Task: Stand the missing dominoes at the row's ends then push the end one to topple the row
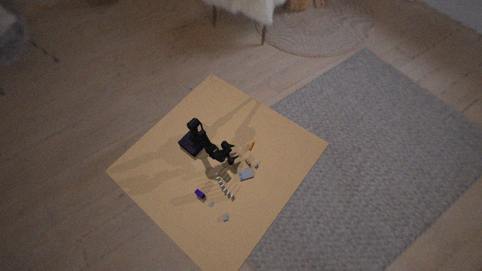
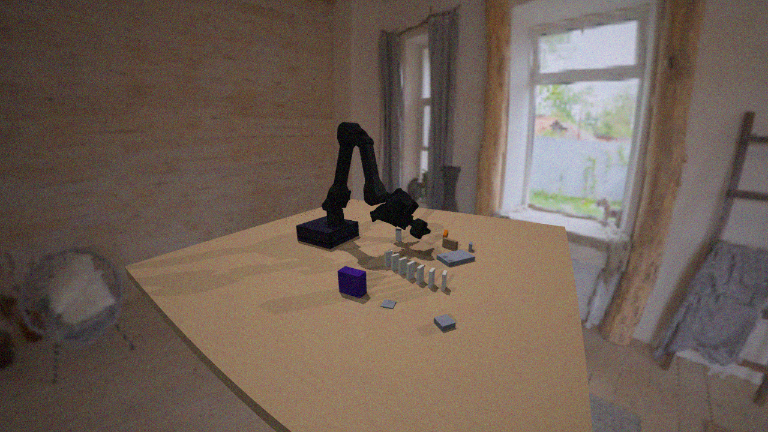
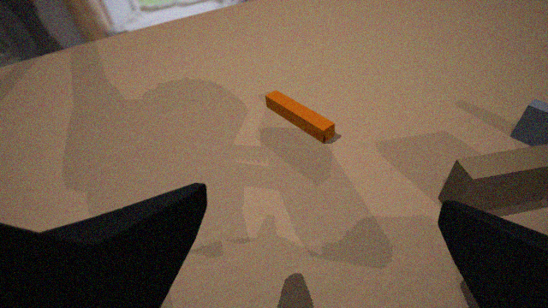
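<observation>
Several white dominoes stand upright in a spaced row on the table. Another white domino stands upright apart from the row, beyond its far end and off to the side, below the gripper's wrist in the exterior view. It does not show in the wrist view, and the arm appears to cover it in the top view. My gripper is wide open and empty, above the table beyond that lone domino, pointing towards the orange bar's side. I see no domino between the fingers.
An orange bar lies ahead. A brown block, a small blue-grey block and a grey slab are right of the row. A purple box stands on its other side.
</observation>
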Tool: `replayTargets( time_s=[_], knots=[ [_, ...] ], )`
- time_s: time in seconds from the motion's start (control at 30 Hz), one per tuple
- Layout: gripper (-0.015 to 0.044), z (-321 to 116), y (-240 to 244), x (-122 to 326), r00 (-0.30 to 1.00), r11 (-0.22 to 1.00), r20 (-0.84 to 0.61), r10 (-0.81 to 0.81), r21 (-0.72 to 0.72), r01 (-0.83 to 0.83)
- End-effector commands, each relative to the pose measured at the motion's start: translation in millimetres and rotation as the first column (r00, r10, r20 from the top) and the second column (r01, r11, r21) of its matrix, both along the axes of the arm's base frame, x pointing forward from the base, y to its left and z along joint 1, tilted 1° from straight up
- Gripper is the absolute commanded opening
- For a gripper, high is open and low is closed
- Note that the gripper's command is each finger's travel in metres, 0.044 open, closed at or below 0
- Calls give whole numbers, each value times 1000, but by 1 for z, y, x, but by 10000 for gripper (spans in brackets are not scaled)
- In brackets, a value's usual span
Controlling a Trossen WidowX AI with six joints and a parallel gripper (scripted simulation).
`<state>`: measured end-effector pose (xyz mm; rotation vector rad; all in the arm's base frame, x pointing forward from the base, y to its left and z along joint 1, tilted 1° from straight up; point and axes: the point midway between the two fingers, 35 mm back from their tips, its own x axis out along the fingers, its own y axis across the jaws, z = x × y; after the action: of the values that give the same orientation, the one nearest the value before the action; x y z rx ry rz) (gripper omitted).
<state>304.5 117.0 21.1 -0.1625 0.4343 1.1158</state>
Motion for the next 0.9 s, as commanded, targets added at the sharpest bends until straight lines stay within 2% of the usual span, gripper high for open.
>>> replayTargets(
  time_s=[0.0,0.13,0.27,0.53,0.87],
  knots=[
    [440,-2,19,0,984,958,-175,-36,-287,-16],
    [440,9,22,-21,962,845,-269,-54,-525,-99],
    [440,37,15,-46,955,663,-293,-55,-726,-185],
    [440,61,-2,-76,938,487,-343,-50,-828,-277],
    [440,62,-2,-77,938,481,-343,-50,-831,-279]
  ],
)
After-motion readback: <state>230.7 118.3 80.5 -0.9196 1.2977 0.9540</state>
